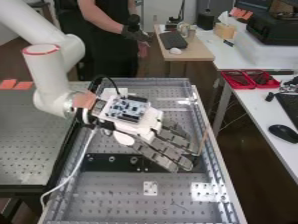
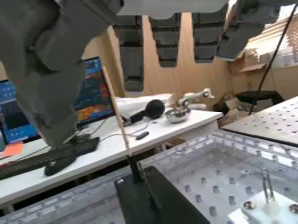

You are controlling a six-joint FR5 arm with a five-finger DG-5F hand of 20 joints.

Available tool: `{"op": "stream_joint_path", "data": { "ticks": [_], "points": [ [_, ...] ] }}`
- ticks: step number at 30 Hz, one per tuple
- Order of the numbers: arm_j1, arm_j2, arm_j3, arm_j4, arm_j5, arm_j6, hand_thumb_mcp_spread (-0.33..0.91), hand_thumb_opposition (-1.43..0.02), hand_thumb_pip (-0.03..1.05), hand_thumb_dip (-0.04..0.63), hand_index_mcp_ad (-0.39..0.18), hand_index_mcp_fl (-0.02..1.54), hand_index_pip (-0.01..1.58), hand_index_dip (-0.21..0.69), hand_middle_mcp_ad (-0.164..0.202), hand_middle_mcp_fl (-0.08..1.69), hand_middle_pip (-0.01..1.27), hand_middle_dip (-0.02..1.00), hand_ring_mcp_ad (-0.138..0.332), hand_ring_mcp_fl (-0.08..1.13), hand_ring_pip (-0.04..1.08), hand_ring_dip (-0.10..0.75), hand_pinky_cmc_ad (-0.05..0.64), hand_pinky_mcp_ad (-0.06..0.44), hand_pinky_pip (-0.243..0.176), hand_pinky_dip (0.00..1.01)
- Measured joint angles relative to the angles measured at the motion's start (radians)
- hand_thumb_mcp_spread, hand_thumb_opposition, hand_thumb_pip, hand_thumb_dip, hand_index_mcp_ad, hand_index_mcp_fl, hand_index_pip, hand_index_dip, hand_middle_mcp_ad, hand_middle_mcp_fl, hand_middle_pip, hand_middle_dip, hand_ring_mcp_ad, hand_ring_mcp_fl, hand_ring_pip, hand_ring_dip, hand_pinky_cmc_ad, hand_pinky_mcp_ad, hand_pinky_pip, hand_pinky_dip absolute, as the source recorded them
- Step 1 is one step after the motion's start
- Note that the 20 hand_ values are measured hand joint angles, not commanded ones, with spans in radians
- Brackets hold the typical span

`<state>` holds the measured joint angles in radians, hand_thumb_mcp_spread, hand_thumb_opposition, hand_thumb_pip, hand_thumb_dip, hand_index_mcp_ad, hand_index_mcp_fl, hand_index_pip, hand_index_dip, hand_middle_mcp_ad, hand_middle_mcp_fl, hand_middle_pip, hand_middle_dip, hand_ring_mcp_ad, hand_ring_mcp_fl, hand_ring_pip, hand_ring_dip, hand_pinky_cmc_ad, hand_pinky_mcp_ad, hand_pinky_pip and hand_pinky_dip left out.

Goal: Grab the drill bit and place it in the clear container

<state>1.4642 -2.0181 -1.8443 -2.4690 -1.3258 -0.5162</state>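
In the high view the hand [image 1: 161, 143] is over the bench, palm down, with its fingers straight and slanting toward the right rim. A thin brown rod [image 1: 203, 141] stands tilted beside the fingertips; whether they touch it I cannot tell. In the wrist view the fingers and thumb of the hand [image 2: 131, 57] hang straight and apart. The slim rod [image 2: 114, 102] rises between the thumb and fingers from a dark base [image 2: 159, 196]. I cannot tell whether this rod is the drill bit, nor pick out the clear container for certain.
A black bar [image 1: 110, 162] lies across the perforated bench [image 1: 120, 200], with a small white plate [image 1: 150, 188] nearer the front. Red trays [image 1: 240, 79] and a black mouse [image 1: 284, 132] are on the side table. Metal prongs [image 2: 267, 186] stand on a white plate.
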Motion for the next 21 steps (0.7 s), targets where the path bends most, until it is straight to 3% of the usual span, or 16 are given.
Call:
{"op": "stream_joint_path", "data": {
  "ticks": [4, 9, 21],
  "points": [
    [-0.003, -0.021, 0.014, 0.002, -0.005, 0.01, 0.24, -0.79, 0.72, 0.171, -0.009, 0.07, 1.01, 0.01, 0.138, 0.04, 0.14, 0.12, 0.243, 0.05, 0.09, -0.047, 0.161, 0.18, -0.148, 0.33],
    [-0.006, -0.042, 0.031, -0.008, -0.018, 0.01, 0.26, -0.82, 0.72, 0.206, -0.007, 0.06, 1.2, 0.012, 0.138, 0.04, 0.13, 0.13, 0.243, 0.05, 0.09, -0.047, 0.161, 0.18, -0.148, 0.33],
    [-0.021, -0.088, 0.07, -0.024, -0.045, 0.004, 0.31, -0.85, 0.72, 0.237, -0.023, 0.06, 1.35, 0.037, 0.138, 0.09, 0.13, 0.14, 0.246, 0.03, 0.09, -0.047, 0.164, 0.176, -0.145, 0.28]
  ]
}}
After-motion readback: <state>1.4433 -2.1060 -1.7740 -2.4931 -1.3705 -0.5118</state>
